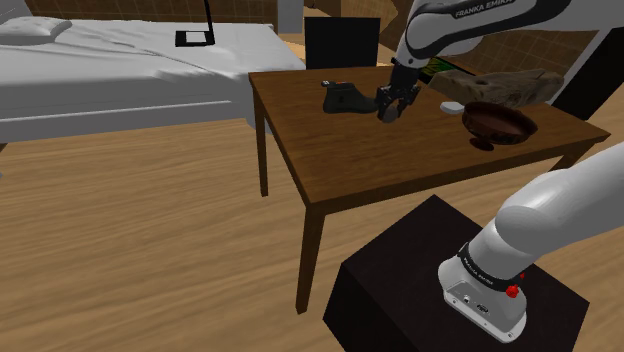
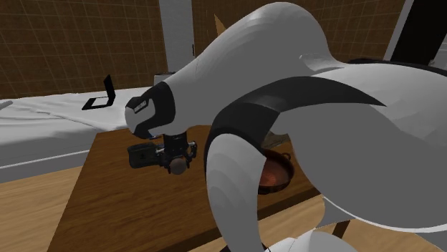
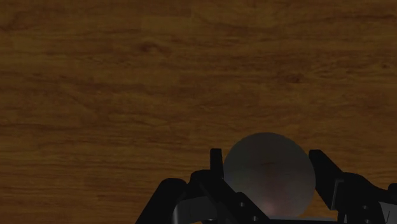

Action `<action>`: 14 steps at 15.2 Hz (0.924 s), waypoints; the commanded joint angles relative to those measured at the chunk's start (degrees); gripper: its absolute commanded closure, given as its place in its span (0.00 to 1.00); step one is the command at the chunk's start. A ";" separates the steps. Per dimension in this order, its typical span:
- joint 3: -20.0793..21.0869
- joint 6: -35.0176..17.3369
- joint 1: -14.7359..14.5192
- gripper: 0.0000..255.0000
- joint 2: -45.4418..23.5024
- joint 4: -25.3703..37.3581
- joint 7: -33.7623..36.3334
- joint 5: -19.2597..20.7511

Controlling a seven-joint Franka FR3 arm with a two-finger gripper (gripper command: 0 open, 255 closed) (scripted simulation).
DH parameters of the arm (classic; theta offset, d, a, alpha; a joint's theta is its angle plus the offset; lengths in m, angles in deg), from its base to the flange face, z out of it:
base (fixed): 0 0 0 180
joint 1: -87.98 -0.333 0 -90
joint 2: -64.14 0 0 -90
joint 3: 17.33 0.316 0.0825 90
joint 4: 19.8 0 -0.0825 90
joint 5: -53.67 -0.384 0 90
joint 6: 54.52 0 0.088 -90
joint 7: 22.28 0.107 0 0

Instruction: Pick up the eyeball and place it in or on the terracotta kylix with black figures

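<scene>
Between our black hand's (image 3: pixel 267 159) two fingers sits the pale grey round eyeball (image 3: pixel 269 177), pinched on both sides over the brown wooden counter (image 3: pixel 127 95). We see the reddish-brown footed kylix bowl (image 1: pixel 498 122) standing well apart toward the shoulder view's right, near a small white object (image 1: pixel 451 105).

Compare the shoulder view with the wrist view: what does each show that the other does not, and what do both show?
Shoulder view, not wrist view: the dark reddish-brown kylix standing on the table, a dark object beside the end effector, the white bed and the black stand. Wrist view, not shoulder view: both fingers pressing against the sides of the grey eyeball. Both: the end effector, the eyeball and the brown wooden table.
</scene>
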 commanded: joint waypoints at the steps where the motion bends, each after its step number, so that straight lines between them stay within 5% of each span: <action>1: 0.03 1.47 0.00 1.00 0.47 0.99 0.02 0.01; 14: 0.23 11.77 -0.04 1.00 2.21 9.56 0.14 -0.01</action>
